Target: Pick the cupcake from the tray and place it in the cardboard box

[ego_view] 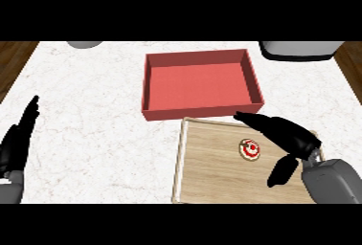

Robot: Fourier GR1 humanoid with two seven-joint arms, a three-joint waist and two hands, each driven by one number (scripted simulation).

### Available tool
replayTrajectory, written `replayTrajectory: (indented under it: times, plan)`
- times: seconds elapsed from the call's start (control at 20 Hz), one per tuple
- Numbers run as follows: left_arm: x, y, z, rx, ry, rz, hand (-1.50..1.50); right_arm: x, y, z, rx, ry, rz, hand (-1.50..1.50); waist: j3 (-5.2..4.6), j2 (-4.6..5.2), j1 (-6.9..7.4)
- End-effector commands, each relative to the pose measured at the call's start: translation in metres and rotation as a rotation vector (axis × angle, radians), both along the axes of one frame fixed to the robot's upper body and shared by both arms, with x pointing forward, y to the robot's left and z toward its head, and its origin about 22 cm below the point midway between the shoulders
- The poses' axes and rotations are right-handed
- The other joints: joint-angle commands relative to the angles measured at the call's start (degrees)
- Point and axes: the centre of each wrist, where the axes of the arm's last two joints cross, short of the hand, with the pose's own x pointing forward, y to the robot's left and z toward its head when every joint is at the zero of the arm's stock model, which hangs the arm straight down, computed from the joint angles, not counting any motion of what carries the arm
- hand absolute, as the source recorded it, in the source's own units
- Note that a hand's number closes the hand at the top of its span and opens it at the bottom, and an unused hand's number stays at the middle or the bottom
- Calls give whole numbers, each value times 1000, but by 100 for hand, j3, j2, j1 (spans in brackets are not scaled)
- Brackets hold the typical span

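A small cupcake (249,149) with red and white swirled topping sits on the wooden tray (212,167), toward its right side. My right hand (286,134) hovers over the tray's right part, just right of the cupcake, open, with fingers stretched toward the back left and the thumb hanging down toward the front. Nothing is in its grasp. A red open box (201,83) stands directly behind the tray, nothing showing inside it. At the left edge my left hand (20,136) rests open, fingers pointing up.
A grey object (300,49) stands at the back right corner and a pale rounded object (84,44) at the back left. The white marble counter (92,119) stretches left of the tray and box; dark wood shows beyond its side edges.
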Motion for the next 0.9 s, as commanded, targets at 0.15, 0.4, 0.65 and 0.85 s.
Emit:
replayTrajectory:
  times: [0.15, 0.4, 0.65, 0.85]
  plan:
    - [2, 2, 13, 5, 3, 9, 0, -11, 30, 12, -93, 22, 3, -150, 1, -2, 15]
    - [-10, -6, 17, -12, 5, -9, 0, -6, 23, -41, -155, 66, -56, -150, 4, 3, 57]
    - [15, -11, 14, -11, -2, -6, 0, -4, 27, -54, -146, 50, -84, 150, 2, 8, 18]
    - [-4, -6, -6, -14, 16, -13, 0, 14, 25, -45, -150, -158, -101, 150, 4, 17, 65]
